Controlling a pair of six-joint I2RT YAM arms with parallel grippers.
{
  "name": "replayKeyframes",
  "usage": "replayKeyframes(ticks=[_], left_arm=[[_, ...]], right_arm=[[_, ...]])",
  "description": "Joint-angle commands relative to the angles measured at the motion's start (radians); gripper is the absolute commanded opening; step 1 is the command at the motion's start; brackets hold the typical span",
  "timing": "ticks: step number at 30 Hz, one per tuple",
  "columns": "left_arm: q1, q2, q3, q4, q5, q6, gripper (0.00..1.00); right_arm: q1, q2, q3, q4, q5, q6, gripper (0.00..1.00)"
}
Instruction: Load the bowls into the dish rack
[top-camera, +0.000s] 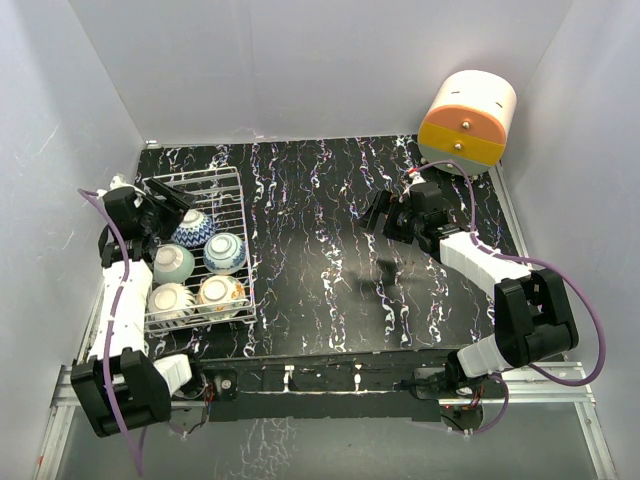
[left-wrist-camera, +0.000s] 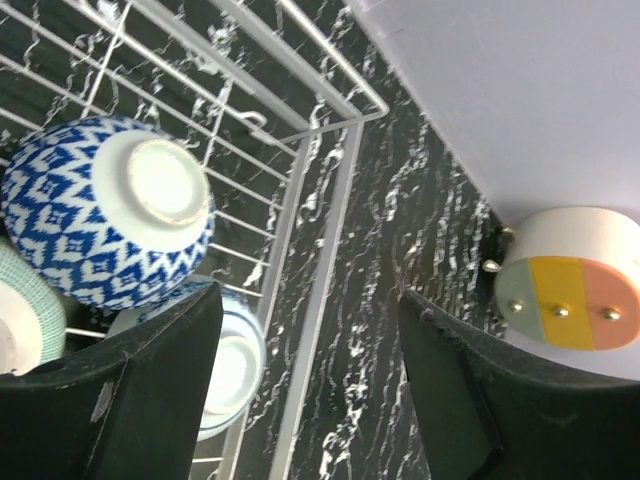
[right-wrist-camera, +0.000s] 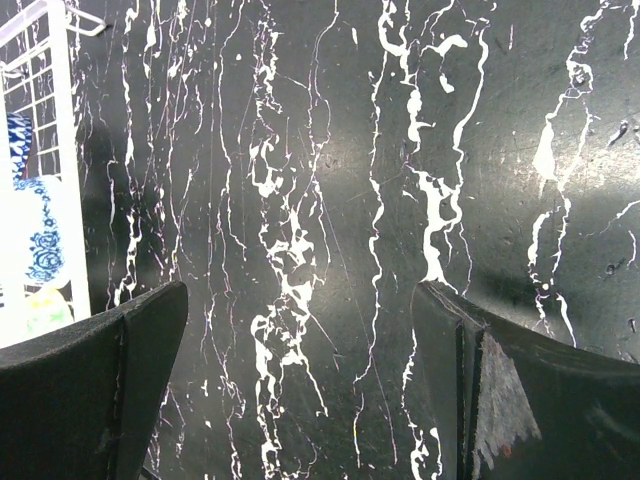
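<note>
Bowls (top-camera: 176, 264), top view: five, all inside the dish rack (top-camera: 212, 188), clustered in its half toward 6 o'clock.
Rack, top view: at 9 o'clock on the black marbled table (top-camera: 310, 250).
Cluster, top view: blue diamond bowl (top-camera: 192, 228) at 12 o'clock, blue-flowered bowl (top-camera: 226, 253) at 3, green bowl (top-camera: 173, 262) at 9, pale bowl (top-camera: 170, 300) at 7, yellowish bowl (top-camera: 221, 293) at 5.
Left claw (top-camera: 172, 208), top view: over the rack's 10 o'clock corner, just beside the blue diamond bowl.
Right claw (top-camera: 375, 215), top view: above the table at 2 o'clock, well apart from the rack.
Drawer unit (top-camera: 467, 120), top view: round, orange and cream, at 1 o'clock by the back wall.
Left claw (left-wrist-camera: 310, 295), left wrist view: released, its fingers (left-wrist-camera: 130, 400) spread wide with rack wire (left-wrist-camera: 345, 62), table and part of the blue-flowered bowl between them.
Bowls, left wrist view: blue diamond bowl (left-wrist-camera: 100, 215) at 10 o'clock, foot ring toward the camera; blue-flowered bowl (left-wrist-camera: 240, 360) partly hidden behind the 7 o'clock finger; green bowl (left-wrist-camera: 20, 310) cut off at 9 o'clock.
Drawer unit (left-wrist-camera: 570, 290), left wrist view: at 3 o'clock.
Right claw (right-wrist-camera: 300, 290), right wrist view: released, grasping nothing, marbled table (right-wrist-camera: 330, 150) beneath.
Rack (right-wrist-camera: 68, 120), right wrist view: at 9 o'clock, the blue-flowered bowl (right-wrist-camera: 40, 240) visible inside.
</note>
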Motion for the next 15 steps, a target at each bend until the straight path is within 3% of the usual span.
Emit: replayKeyframes(ticks=[1, 8, 15], left_arm=[[0.005, 0.052, 0.023, -0.124, -0.030, 0.061, 0.69], [0.004, 0.080, 0.039, -0.126, -0.111, 0.080, 0.75], [-0.017, 0.203, 0.207, -0.257, -0.247, 0.258, 0.83]], right_arm=[[-0.004, -0.019, -0.005, 0.074, -0.011, -0.011, 0.98], [-0.008, 0.011, -0.019, 0.105, -0.030, -0.011, 0.98], [-0.018, 0.035, -0.036, 0.146, -0.062, 0.005, 0.98]])
